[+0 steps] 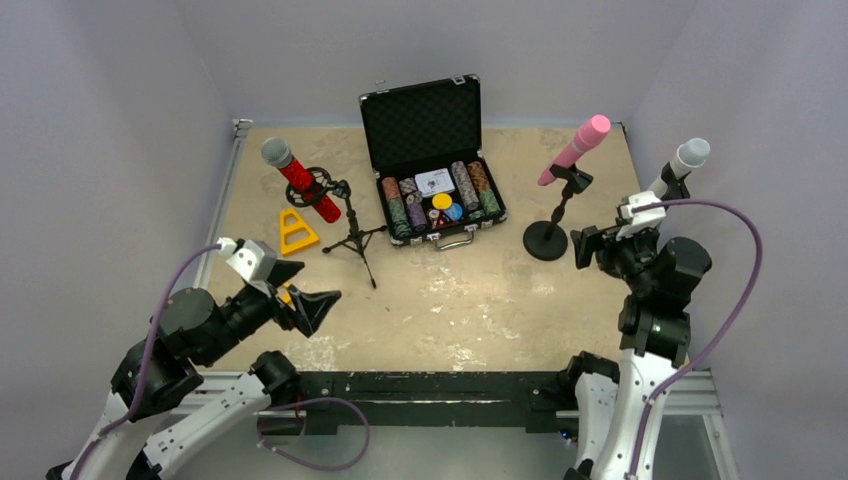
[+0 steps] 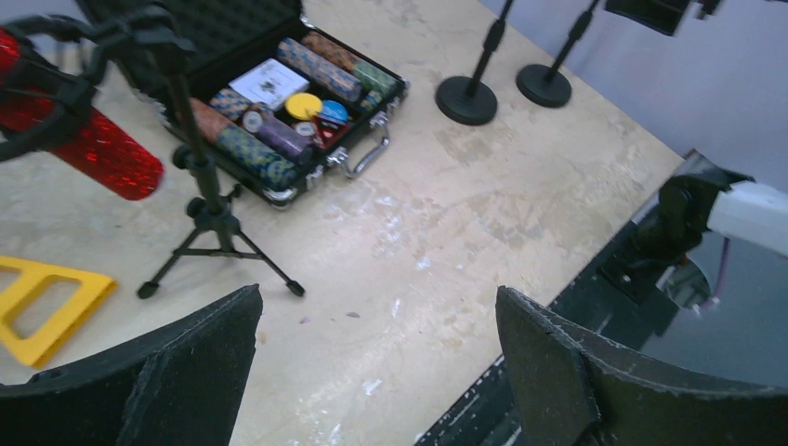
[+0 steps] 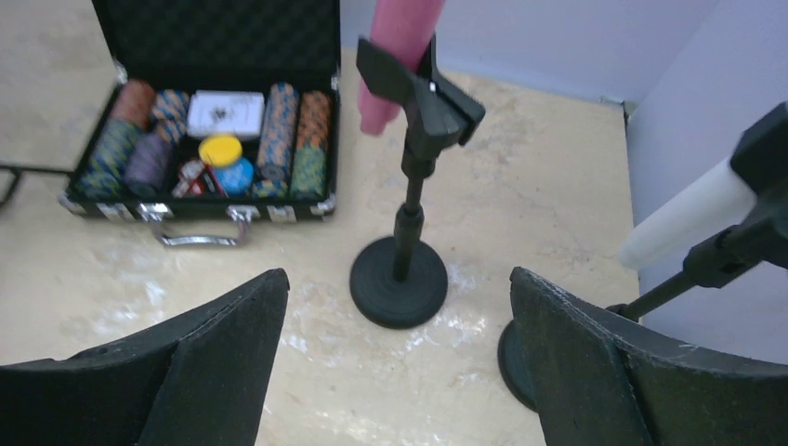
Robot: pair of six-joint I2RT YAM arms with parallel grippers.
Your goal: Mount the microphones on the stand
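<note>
Three microphones look to be up on stands from where I'm standing: the glittery red microphone slants through the ring holder of the tripod stand at the left of the counter, the pink microphone sits tilted in the clip of a round-base stand to the right of the open poker chip case, and the white microphone rests in the clip of a second round-base stand at the far right edge. The right hand hangs just in front of that last stand with its jaws spread wide and nothing between them. The left hand is also wide open and empty, hovering high over the near left of the counter, well away from the tripod. I'd judge the step now is getting clear of the white microphone without upsetting it. The right hand should back out along its own line, toward the arm's base, with the jaws wide. The white tail end pokes out beside its right finger, and the pink stand's base is close ahead. These stands look light, so a nudge on a stem could tip one over. I can't tell how firmly the clip grips, so a slow retreat is the safer bet.
</note>
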